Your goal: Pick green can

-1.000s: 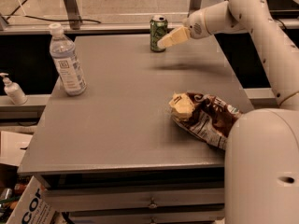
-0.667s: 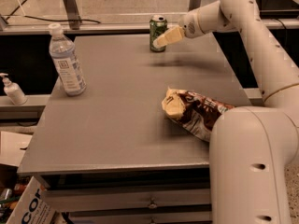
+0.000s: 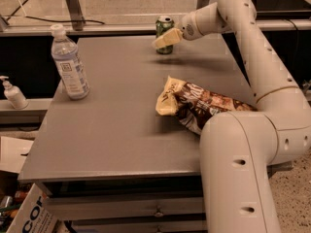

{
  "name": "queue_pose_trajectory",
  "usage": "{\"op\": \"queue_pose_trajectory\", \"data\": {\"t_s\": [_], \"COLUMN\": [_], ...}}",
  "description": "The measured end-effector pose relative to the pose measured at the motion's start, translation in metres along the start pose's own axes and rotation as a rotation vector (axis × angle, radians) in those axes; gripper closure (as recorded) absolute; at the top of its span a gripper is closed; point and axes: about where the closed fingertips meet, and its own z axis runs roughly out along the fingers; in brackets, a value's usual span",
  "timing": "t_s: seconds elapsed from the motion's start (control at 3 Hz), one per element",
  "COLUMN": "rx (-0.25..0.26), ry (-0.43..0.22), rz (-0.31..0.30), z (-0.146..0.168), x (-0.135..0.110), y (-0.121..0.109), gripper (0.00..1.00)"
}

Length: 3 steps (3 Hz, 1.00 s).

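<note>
The green can (image 3: 164,25) stands upright near the far edge of the grey table (image 3: 112,125), right of centre. It has a silver top rim. My gripper (image 3: 161,41), cream-coloured at the end of the white arm (image 3: 252,47), is right at the can. It overlaps the can's lower front on the right side. The can's lower part is partly hidden behind the gripper.
A clear water bottle (image 3: 69,64) with a blue-white label stands at the table's left. A brown chip bag (image 3: 197,106) lies right of centre, partly behind my arm. A soap pump bottle (image 3: 13,93) sits on a lower ledge at the left. Cardboard boxes (image 3: 22,212) are on the floor.
The gripper has moved a little left and now overlaps more of the can. My arm fills more of the right side.
</note>
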Motion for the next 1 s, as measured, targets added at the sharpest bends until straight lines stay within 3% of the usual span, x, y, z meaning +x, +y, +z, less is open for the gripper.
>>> {"op": "queue_pose_trajectory", "data": {"t_s": [0.33,1.0], "rx": [0.002,0.022], "ry": [0.002,-0.005], "rz": [0.014,0.038], "z": [0.001,-0.026], "x": [0.0,0.001], "y": [-0.003,-0.009], "gripper": [0.41,0.87]}}
